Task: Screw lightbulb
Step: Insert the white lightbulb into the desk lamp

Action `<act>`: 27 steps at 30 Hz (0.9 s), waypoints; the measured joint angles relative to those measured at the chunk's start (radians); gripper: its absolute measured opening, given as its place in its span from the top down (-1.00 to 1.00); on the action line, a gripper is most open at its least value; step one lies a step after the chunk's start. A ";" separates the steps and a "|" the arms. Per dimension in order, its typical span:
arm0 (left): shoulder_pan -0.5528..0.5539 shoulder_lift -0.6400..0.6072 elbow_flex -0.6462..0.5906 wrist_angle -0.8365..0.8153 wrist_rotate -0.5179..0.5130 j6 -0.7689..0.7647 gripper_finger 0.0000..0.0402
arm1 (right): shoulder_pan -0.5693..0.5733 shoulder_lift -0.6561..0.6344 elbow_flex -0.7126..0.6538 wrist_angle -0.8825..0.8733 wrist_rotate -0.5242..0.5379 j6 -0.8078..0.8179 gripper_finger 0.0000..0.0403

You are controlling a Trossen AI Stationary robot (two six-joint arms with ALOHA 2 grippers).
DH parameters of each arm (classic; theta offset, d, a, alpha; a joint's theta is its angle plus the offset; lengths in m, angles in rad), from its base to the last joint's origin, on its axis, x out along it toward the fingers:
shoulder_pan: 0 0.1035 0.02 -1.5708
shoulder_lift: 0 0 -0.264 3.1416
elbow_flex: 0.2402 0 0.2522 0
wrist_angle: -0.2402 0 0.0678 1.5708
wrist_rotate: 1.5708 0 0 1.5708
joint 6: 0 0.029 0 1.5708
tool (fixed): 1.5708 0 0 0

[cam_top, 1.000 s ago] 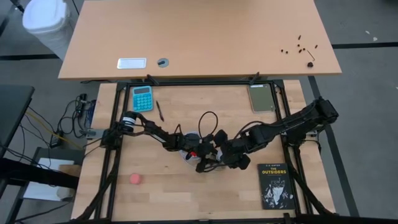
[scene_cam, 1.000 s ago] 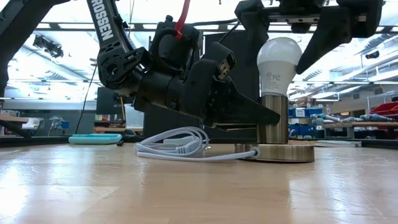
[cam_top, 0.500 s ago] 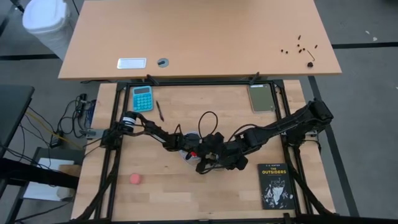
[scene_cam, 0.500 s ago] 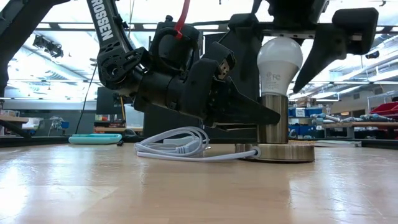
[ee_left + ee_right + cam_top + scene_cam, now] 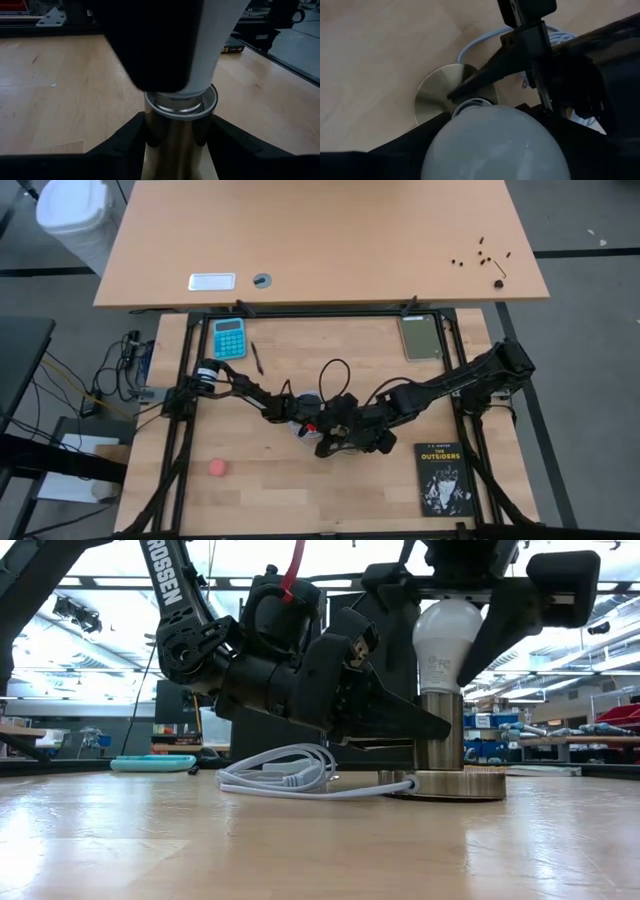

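Note:
A white frosted lightbulb stands upright with its base in a brass socket stem, which rises from a round metal base disc lying flat on the table. A white cord lies coiled beside the disc. My left gripper reaches in low from the table's left and is shut on the stem. My right gripper comes down from above and is shut on the bulb's globe. My left gripper pinches the socket's brass stem between its two fingers, just under the collar that takes the bulb. The fingers lie almost level, coming from the table's left, across the upright stem. The base disc stays flat on the table. My right gripper has the bulb's round white globe between its two fingers, one on each side. It comes from above, slanting steeply down. The bulb stands upright in the socket.
A dark book lies near the front right, a red ball near the front left. A teal calculator and a pen lie at the back left, a grey pad at the back right.
My right gripper has sunk a little over the bulb, and its fingers have closed from wide apart onto the globe's two sides. The bulb, the socket and my left gripper have kept still.

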 joint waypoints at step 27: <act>0.000 0.000 0.000 0.001 -0.011 0.000 0.09 | -0.006 0.000 0.038 -0.024 -0.035 0.010 -0.29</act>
